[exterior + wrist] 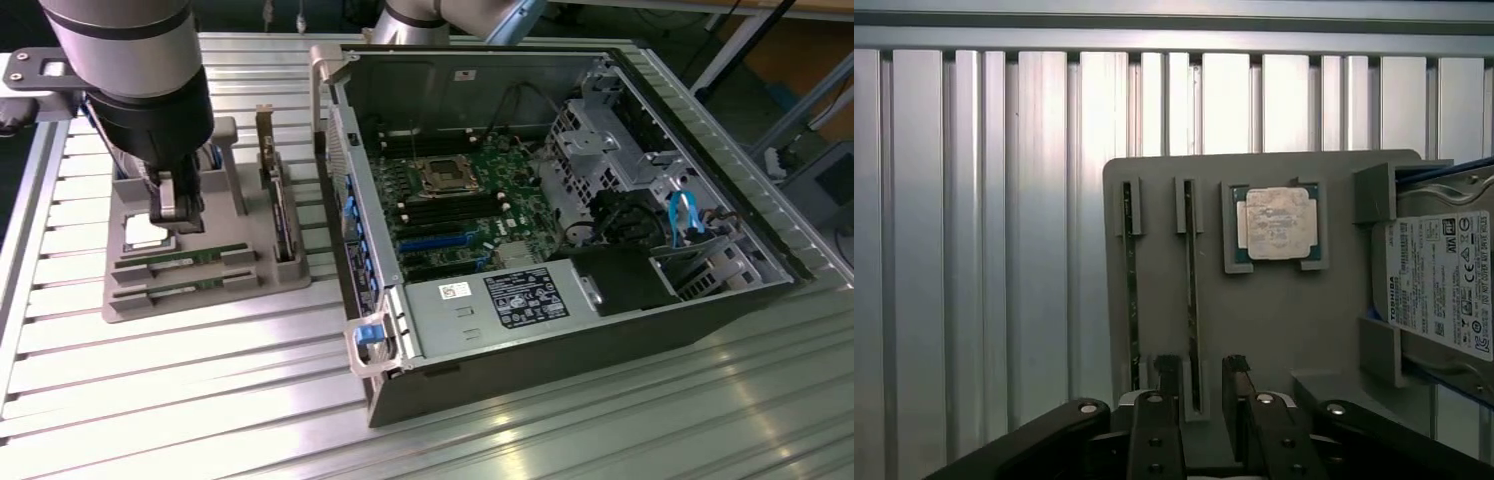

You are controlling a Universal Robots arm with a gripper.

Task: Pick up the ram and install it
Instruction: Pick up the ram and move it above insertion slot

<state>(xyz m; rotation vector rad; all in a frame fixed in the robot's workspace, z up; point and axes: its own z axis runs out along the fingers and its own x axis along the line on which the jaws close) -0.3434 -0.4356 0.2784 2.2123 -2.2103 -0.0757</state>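
The slatted tabletop (200,400) carries two big things. The open computer case (534,390) lies on its side with its motherboard (467,215) facing up. At nine o'clock of it in the exterior view stands a grey parts tray (147,305). The arm (134,60) reaches down over that tray, so the work appears to be at the pick-up stage. Nothing is lifted yet, and the long dark memory slots beside the processor socket look unfilled, so the lift, the carry and the seating are all left to do.

On the tray, the wrist view shows a hard drive (1444,290), a square silver processor (1279,225) and two ram sticks standing on edge in their slots. The gripper (1204,395) hangs low over the ram (1192,300) nearer the processor. Its jaws are parted to a moderate gap, one finger (1166,400) on each side of the stick's end, and they do not appear to clamp it.

Room is tight here. The second stick (1131,300) stands just beside one finger. An upright expansion card (276,215) stands at three o'clock of the gripper in the exterior view. The case walls rise all round the motherboard, so it is open only from above.
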